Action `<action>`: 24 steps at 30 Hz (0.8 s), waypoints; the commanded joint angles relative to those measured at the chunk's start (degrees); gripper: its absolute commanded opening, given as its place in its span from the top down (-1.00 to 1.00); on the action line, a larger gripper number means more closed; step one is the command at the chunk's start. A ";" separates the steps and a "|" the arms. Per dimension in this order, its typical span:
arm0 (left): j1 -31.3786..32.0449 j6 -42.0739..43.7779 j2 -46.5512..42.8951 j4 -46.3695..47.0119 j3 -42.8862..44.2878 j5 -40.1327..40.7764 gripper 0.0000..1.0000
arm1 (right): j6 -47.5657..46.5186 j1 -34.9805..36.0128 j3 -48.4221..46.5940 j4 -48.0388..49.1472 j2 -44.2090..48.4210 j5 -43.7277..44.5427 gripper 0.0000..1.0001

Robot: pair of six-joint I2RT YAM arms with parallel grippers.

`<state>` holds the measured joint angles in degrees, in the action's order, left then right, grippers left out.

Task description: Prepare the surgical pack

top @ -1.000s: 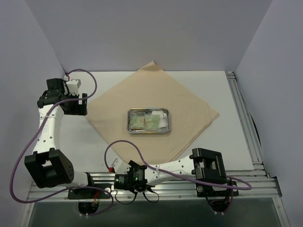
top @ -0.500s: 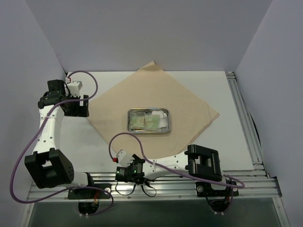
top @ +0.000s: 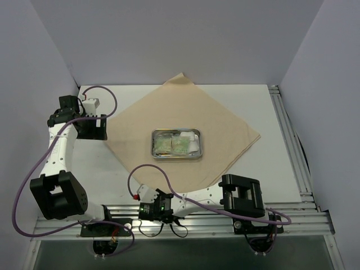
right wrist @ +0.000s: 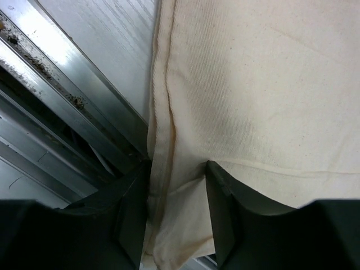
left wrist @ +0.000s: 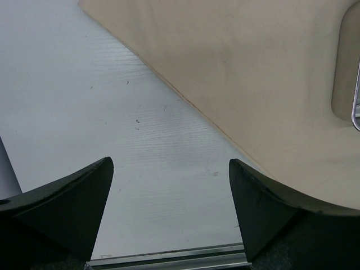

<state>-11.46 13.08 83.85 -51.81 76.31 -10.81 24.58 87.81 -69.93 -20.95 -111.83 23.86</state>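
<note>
The tan cloth sheet (top: pixel 185 115) lies spread as a diamond on the white table. The shiny steel tray (top: pixel 176 144) sits at its centre and holds green packets (top: pixel 173 146) and white gauze (top: pixel 194 145). My left gripper (top: pixel 93 127) is open and empty beside the cloth's left corner. In the left wrist view its fingers (left wrist: pixel 67 197) hang over bare table, with the cloth (left wrist: pixel 253 73) to the right. My right gripper (top: pixel 169 198) is low at the cloth's near edge. In the right wrist view its fingers (right wrist: pixel 132 208) are closing around bunched cloth (right wrist: pixel 236 84). Scissors and tweezers do not show.
An aluminium rail (top: pixel 185 216) runs along the table's near edge and also shows in the right wrist view (right wrist: pixel 73 95). Another rail (top: pixel 289 140) runs down the right side. Purple-grey walls (top: pixel 169 39) close in the back and sides. A purple cable (top: pixel 152 174) loops over the cloth's near edge.
My right wrist has dropped lower and shifted along the near rail at the cloth's edge. My left gripper has edged slightly towards the cloth's left corner.
</note>
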 commanded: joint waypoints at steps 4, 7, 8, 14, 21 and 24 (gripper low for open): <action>-0.40 0.63 0.43 1.71 0.59 -2.20 -0.86 | 2.14 0.43 1.47 -3.83 1.00 0.21 0.53; -0.40 0.54 0.70 1.45 0.94 -2.81 -0.86 | 1.62 -1.14 1.20 -3.92 0.82 1.19 0.84; -0.40 0.54 0.87 1.28 1.20 -2.99 -0.86 | 0.92 -2.19 0.94 -3.92 1.00 1.37 1.00; -0.31 0.54 0.78 0.31 2.87 -4.57 -0.86 | -3.47 -4.84 -1.61 -4.10 5.21 1.90 1.00; 0.47 0.02 3.42 0.40 4.98 -8.44 -0.85 | -18.49 -14.76 -4.33 0.02 9.70 1.19 1.00; 1.09 -0.42 5.88 0.22 6.48 -11.24 -0.82 | -26.57 -19.95 -7.14 3.01 9.18 1.28 1.00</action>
<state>-11.14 12.84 87.85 -51.88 79.53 -17.50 8.05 71.35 -73.73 -20.25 -104.90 23.16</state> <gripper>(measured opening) 0.918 0.021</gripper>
